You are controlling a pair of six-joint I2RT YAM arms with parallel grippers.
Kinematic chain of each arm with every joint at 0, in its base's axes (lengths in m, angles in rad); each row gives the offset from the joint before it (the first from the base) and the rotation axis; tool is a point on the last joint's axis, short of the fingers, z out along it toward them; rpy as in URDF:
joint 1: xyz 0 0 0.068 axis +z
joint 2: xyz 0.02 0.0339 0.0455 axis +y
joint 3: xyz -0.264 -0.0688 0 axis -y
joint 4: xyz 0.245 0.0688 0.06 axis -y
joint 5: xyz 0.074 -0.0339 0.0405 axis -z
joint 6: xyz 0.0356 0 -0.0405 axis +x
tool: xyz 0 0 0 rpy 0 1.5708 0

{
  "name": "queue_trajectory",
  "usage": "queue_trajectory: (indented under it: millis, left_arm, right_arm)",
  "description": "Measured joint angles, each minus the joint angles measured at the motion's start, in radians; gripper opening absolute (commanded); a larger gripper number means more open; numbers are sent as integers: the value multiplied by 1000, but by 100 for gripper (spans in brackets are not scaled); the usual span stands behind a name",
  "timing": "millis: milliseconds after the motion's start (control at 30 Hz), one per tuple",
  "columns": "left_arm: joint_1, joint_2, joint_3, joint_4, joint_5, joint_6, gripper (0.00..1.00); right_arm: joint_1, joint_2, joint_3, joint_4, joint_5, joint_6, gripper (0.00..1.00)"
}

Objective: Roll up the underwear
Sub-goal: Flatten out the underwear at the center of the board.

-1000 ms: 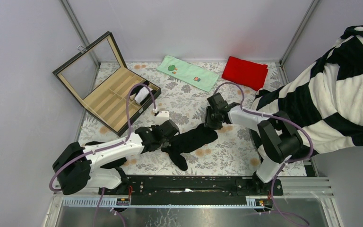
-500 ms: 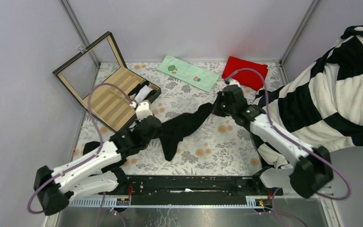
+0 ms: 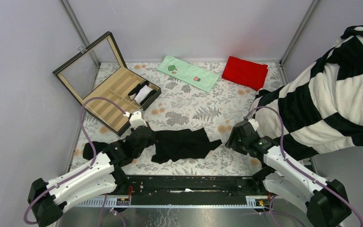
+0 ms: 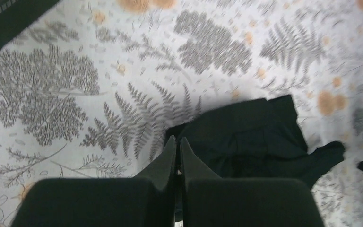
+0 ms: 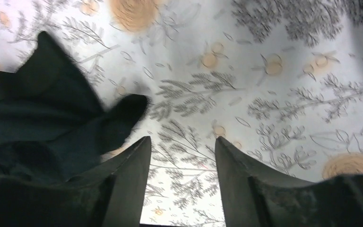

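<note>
Top external, l hand [image 3: 150, 137] shut on underwear [image 3: 182, 144] left edge, r hand [image 3: 229, 142] open beside.

The left arm [image 3: 82, 170] lies low and long, reaching from the near left toward the middle. The left pincer [image 4: 177, 140] is squeezed tight on the edge of the underwear [image 4: 246, 137]. The right arm [image 3: 288, 165] bends in from the near right. The right pincer [image 5: 182, 142] points left, low down, with its fingers wide apart.

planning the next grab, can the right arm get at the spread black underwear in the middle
Likely yes: the right fingers hang open beside the underwear, only bare tablecloth between.
</note>
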Motion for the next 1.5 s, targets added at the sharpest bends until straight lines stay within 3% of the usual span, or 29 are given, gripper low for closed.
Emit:
queue_trajectory:
  millis: [167,333,433,567,700,933,1233,1500]
  left_arm:
    - [0,19,-70,1,38,-25,0]
    - [0,21,-69,23,41,-21,0]
    - [0,21,-54,34,42,2,0]
    - [0,22,-28,56,42,37,0]
    - [0,28,-25,68,50,58,0]
    - [0,32,-25,69,65,63,0]
    - [0,33,-25,69,74,68,0]
    - [0,39,-25,69,76,74,0]
  right_arm:
    - [0,-68,-16,-50,7,27,68]
    - [0,-75,55,-45,0,-18,85]
    - [0,-23,113,-14,-21,-73,87]
    - [0,166,244,8,-63,-153,80]
    - [0,456,417,71,-141,-235,73]
    - [0,799,541,136,-270,-320,67]
    - [-2,906,598,169,-350,-367,55]
    - [-2,922,610,171,-373,-392,52]
